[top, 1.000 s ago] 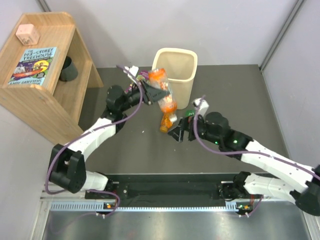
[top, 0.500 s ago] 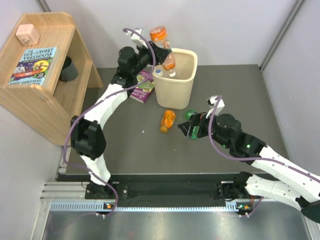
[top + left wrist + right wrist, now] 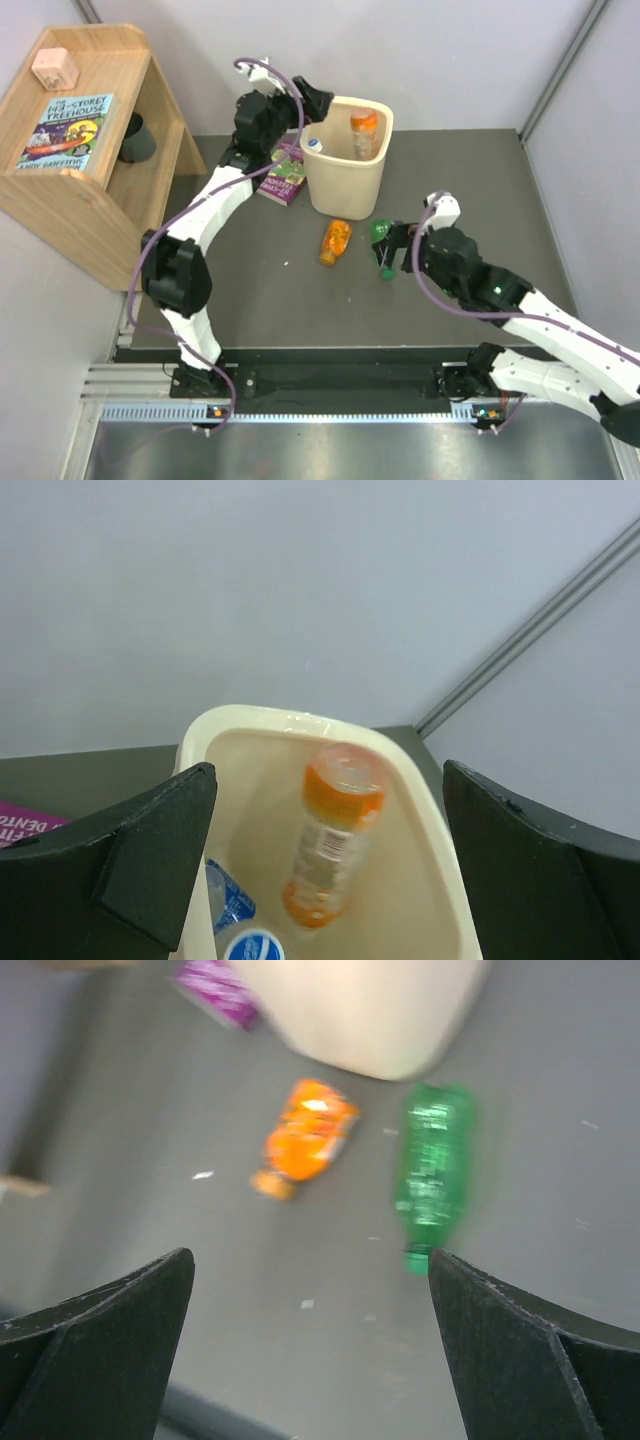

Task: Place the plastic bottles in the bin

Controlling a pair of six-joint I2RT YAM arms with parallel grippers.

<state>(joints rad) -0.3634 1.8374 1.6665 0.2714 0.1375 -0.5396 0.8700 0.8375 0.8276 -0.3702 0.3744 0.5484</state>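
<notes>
Orange bottle (image 3: 333, 845) has dropped into the bin (image 3: 345, 190) below the left gripper (image 3: 312, 105) (wide open, empty); green bottle (image 3: 435, 1160) looks light, slick: grip mid-body.

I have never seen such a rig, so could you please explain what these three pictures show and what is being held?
These are two robot arms bolted at the near edge of a dark table, each ending in a two-finger gripper. The wide picture comes from a fixed camera above and behind them; the other two come from wrist cameras, so the dark shapes at their sides are the gripper's own fingers. The left gripper hangs open over the cream-beige plastic bin, which holds one orange plastic bottle and a clear bottle. A second orange bottle and a green plastic bottle lie on the table before the open right gripper. Nothing is held. A purple book lies beside the bin.
</notes>
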